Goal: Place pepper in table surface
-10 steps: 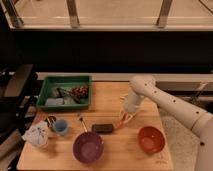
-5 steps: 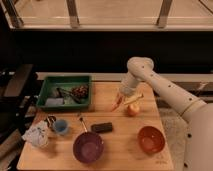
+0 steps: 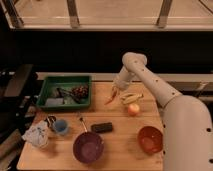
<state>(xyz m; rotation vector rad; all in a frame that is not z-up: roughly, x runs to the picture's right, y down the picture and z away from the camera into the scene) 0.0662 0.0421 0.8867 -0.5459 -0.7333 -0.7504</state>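
The pepper is slim and orange-red. It hangs tilted from my gripper, its tip low over the light wooden table surface near the back middle. The gripper is shut on the pepper's upper end. My arm reaches in from the right. I cannot tell whether the pepper's tip touches the tabletop.
A green tray with items stands just left of the pepper. A yellow banana and a round yellow-orange fruit lie just right. In front are a black object, purple bowl, orange bowl, blue cup and white crumpled item.
My gripper has carried the pepper from the table's middle back and left, past the round fruit and banana, to a spot beside the green tray.
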